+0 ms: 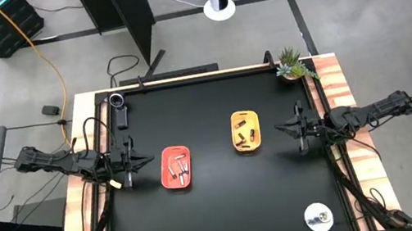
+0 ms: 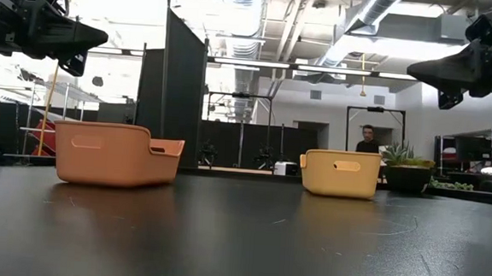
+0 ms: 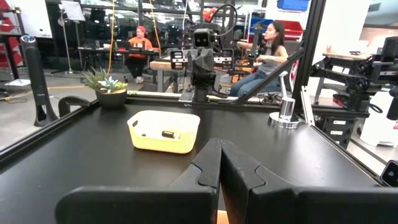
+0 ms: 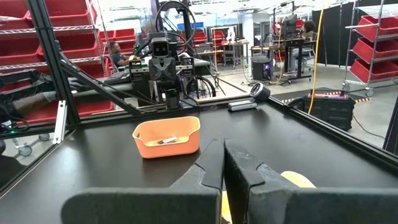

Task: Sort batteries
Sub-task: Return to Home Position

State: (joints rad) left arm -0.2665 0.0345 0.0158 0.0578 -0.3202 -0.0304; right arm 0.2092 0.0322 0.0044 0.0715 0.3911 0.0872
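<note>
in orange tray [image 1: 164,172] silver batteries [image 1: 179,168], in yellow tray [image 1: 243,114] dark batteries [image 1: 246,136]; left claw [image 1: 150,159], right claw [image 1: 278,128] closed

Looking past the left claw [image 3: 221,146], pinched tight, across the dark surface [image 3: 298,155]. Spotting a yellow tray [image 3: 163,144] ahead with a dark battery [image 3: 170,134] lying inside, plus a potted plant [image 3: 111,87] near the far edge.

tabletop [image 2: 240,240] smooth, matt | orange tray [image 2: 108,159], yellow tray [image 2: 339,180]: plast., matt | table edge [image 1: 336,86]: wood
</note>
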